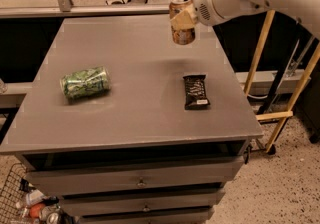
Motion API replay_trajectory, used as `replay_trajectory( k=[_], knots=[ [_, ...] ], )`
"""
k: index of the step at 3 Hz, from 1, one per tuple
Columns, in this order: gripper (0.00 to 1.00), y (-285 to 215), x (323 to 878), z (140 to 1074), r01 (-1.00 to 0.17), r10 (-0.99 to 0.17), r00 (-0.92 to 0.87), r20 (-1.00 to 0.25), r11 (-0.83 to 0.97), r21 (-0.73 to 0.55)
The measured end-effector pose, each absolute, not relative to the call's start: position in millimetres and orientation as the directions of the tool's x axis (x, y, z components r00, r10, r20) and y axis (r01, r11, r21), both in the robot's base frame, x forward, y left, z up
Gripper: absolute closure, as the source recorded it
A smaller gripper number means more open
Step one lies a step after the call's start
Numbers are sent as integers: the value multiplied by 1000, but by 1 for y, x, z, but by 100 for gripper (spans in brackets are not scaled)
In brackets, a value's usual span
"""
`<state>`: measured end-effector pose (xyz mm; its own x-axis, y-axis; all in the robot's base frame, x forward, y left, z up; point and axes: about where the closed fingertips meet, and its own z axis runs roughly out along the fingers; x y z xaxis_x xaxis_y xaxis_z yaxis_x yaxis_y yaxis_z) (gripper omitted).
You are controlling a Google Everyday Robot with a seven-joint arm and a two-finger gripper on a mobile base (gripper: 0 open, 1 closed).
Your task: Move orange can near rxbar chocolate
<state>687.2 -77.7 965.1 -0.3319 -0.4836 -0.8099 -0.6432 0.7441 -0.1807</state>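
The orange can (182,21) is upright in the air, held above the far right part of the grey table (135,103). My gripper (186,18) is shut on the orange can, its pale finger across the can's side, with the white arm reaching in from the upper right. The rxbar chocolate (195,91), a dark wrapper with white lettering, lies flat on the table's right side, nearer the camera than the can and slightly to its right.
A green patterned can (85,83) lies on its side on the table's left part. The table has drawers below. A wooden frame (265,68) stands to the right. A basket with items (30,205) sits at bottom left.
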Motion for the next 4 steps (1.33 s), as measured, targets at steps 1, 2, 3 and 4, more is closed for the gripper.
replay_trajectory(
  k=[1, 2, 3, 4],
  knots=[
    [100, -89, 670, 951, -630, -470, -369, -802, 761, -155],
    [100, -100, 657, 937, -622, -458, -407, -790, 773, -127],
    [100, -112, 638, 921, -603, -436, -448, -781, 792, -96],
    [100, -117, 641, 914, -606, -429, -420, -799, 788, -105]
  ],
)
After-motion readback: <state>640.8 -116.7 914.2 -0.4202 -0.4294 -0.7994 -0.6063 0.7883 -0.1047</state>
